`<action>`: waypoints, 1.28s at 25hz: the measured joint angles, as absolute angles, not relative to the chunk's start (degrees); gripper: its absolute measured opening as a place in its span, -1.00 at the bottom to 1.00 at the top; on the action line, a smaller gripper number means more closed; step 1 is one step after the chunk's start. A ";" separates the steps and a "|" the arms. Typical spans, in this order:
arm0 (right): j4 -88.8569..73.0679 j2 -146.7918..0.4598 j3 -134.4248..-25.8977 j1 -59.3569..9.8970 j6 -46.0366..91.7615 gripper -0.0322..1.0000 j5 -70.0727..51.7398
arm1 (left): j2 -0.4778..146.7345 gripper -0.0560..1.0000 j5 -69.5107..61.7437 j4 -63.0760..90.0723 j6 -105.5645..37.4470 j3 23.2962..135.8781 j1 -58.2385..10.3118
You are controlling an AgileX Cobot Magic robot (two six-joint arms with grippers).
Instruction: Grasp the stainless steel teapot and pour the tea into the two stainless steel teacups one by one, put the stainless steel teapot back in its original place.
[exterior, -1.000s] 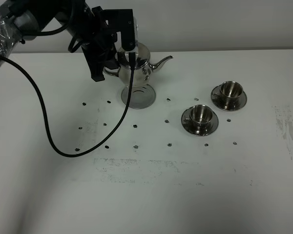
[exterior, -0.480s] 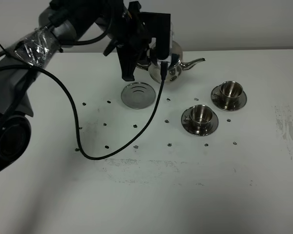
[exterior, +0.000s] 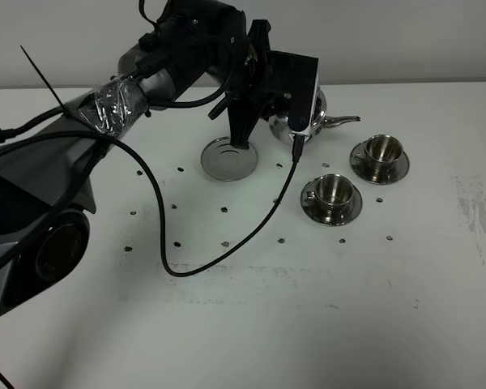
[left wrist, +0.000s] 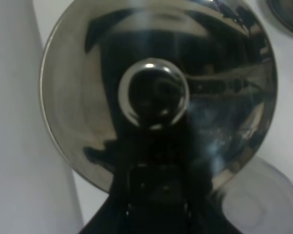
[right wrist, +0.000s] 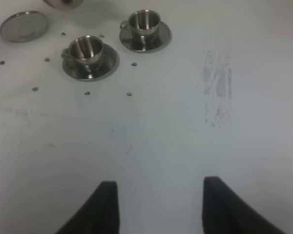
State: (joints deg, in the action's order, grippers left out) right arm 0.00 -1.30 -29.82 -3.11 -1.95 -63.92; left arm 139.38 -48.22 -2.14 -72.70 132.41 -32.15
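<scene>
My left gripper (exterior: 287, 105) is shut on the stainless steel teapot (exterior: 320, 109) and holds it in the air, between its round base saucer (exterior: 229, 156) and the two teacups. The spout (exterior: 346, 121) points toward the far teacup (exterior: 381, 150). The near teacup (exterior: 333, 191) stands on its saucer in front of it. The left wrist view looks down on the teapot's domed lid (left wrist: 78, 97) and knob (left wrist: 154, 92). My right gripper (right wrist: 161, 195) is open and empty, high over bare table, well short of both teacups (right wrist: 86, 48) (right wrist: 144, 20).
A black cable (exterior: 219, 259) hangs from the left arm and loops over the table in front of the base saucer. Small dark marks dot the white table (exterior: 251, 324). A scuffed patch (exterior: 478, 211) lies at the right.
My left gripper has lifted the teapot off its base saucer and carried it to the right, toward the teacups. The base saucer now lies bare.
</scene>
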 joint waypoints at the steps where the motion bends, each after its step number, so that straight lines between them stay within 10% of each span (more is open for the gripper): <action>1: 0.00 -1.30 -29.82 -3.11 -1.95 -0.14 -63.92 | 139.49 -0.49 -47.34 -2.41 -72.63 132.41 -32.32; 32: 0.00 -1.30 -29.82 -3.11 -1.95 -0.14 -63.92 | 144.69 -0.49 -33.90 -18.96 -71.18 132.46 -36.51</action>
State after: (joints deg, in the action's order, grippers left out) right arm 0.00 -1.30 -29.82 -3.11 -1.95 -63.92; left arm 144.69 -33.90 -18.96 -71.18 132.46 -36.51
